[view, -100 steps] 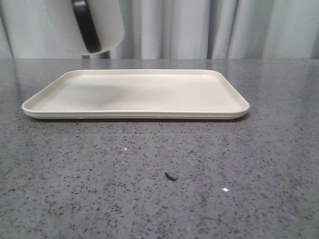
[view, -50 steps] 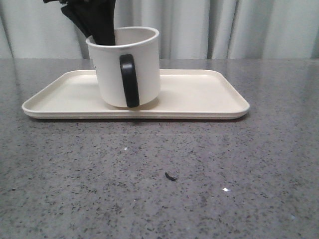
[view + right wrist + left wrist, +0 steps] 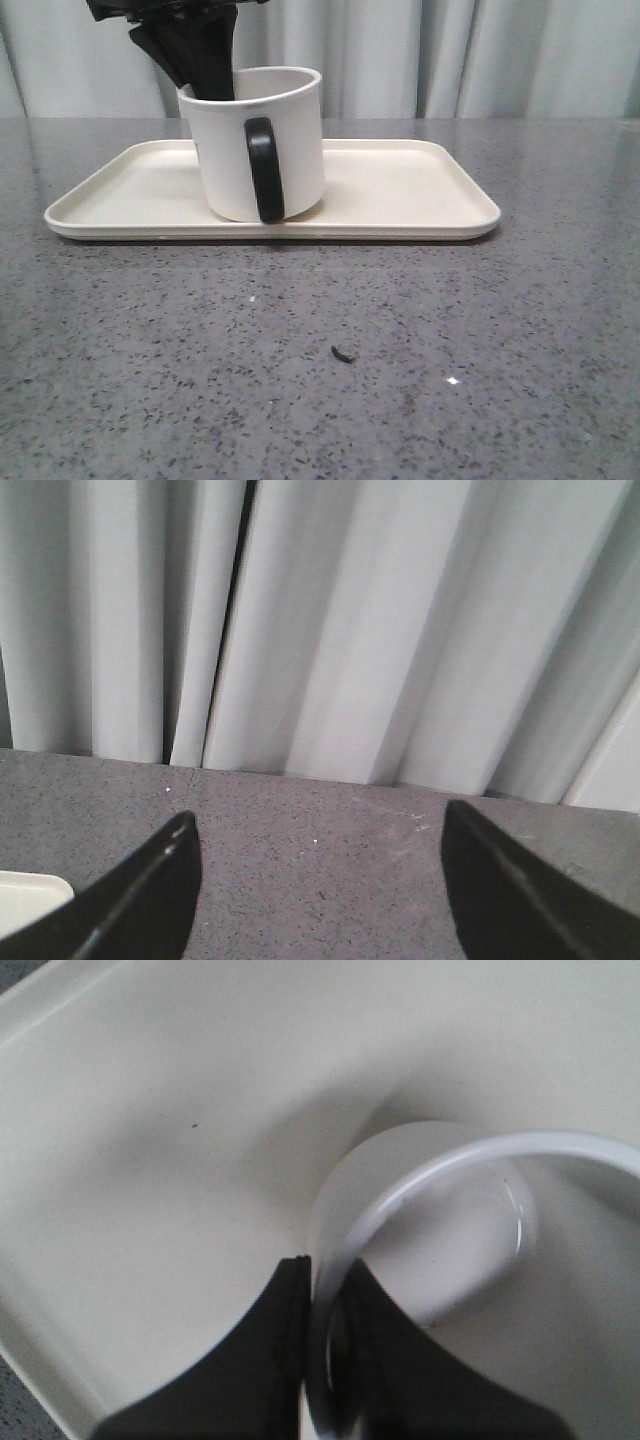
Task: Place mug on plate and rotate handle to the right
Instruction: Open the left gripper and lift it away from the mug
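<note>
mug down on the tray, handle not yet turned

the white cylindrical enamel-style mug (image 3: 255, 145) stands upright on the large flat cream-coloured rectangular plate (image 3: 400, 185), left of centre in the front view. its glossy black c-shaped handle (image 3: 265, 170) faces the camera, not the right side of the frame.

the left gripper (image 3: 318, 1335) comes down from the upper left of the front view and pinches the mug's rim, one dark finger (image 3: 250, 1360) outside the wall and the other inside, pressed together on it. the right gripper (image 3: 318, 880) is spread wide with nothing between its fingers, looking at grey counter (image 3: 330, 860) and pale curtain (image 3: 350, 630); a corner of the plate shows at the lower left of its view.

judging from this, the placing step looks done or nearly so, and the rotation is what remains. the next move calls for twisting the mug about its upright axis until the handle swings toward the right of the front view, keeping the base flat on the plate.
</note>
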You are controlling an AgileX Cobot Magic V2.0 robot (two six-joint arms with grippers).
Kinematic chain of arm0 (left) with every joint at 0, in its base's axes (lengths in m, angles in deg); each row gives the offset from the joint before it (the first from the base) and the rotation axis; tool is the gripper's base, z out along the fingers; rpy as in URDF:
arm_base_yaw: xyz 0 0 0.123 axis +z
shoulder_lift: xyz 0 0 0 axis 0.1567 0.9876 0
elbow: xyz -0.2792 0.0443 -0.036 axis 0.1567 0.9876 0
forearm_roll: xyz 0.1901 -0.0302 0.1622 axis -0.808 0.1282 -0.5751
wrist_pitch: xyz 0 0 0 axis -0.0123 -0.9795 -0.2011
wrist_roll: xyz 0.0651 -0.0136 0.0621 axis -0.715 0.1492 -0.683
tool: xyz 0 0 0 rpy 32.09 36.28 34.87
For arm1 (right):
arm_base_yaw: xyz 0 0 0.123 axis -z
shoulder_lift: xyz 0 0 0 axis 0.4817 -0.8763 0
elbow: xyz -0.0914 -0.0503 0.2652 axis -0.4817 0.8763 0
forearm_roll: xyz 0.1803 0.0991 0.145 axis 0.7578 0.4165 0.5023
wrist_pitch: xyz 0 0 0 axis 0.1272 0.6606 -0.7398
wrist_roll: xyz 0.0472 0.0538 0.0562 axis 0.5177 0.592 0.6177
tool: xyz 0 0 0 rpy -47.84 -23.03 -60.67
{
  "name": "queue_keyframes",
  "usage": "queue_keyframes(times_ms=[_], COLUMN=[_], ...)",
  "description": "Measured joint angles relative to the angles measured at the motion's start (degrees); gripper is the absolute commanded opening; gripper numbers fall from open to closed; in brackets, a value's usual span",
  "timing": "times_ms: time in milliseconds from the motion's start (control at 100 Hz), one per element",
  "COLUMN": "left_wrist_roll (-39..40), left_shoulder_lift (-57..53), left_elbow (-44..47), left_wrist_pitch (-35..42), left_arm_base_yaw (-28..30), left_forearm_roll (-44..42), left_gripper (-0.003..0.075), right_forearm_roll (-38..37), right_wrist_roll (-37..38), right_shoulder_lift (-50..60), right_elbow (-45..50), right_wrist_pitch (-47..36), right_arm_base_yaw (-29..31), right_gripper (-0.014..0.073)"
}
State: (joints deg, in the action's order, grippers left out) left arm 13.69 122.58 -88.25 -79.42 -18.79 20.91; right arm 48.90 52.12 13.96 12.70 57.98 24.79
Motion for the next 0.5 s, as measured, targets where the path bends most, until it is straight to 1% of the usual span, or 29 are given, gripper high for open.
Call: queue_keyframes(times_ms=[80,150,340,410,500], left_wrist_roll=[0.0,0.0,0.0,0.0,0.0], left_shoulder_lift=[0.0,0.0,0.13,0.13,0.13], left_elbow=[0.0,0.0,0.0,0.0,-0.36], left_wrist_pitch=[0.0,0.09,0.09,0.09,-0.01], left_arm_base_yaw=[0.0,0.0,-0.03,-0.03,-0.03], left_forearm_roll=[0.27,1.07,2.91,3.05,3.05], left_gripper=[0.004,0.0105,0.0334,0.038,0.0389], right_forearm_roll=[0.0,0.0,0.0,0.0,0.0], right_wrist_roll=[0.0,0.0,0.0,0.0,0.0], right_shoulder_lift=[0.0,0.0,0.0,0.0,0.0], right_elbow=[0.0,0.0,0.0,0.0,0.0], right_wrist_pitch=[0.0,0.0,0.27,0.38,0.5], right_arm_base_yaw=[0.0,0.0,0.0,0.0,0.0], right_gripper=[0.0508,0.0508,0.0508,0.0508,0.0508])
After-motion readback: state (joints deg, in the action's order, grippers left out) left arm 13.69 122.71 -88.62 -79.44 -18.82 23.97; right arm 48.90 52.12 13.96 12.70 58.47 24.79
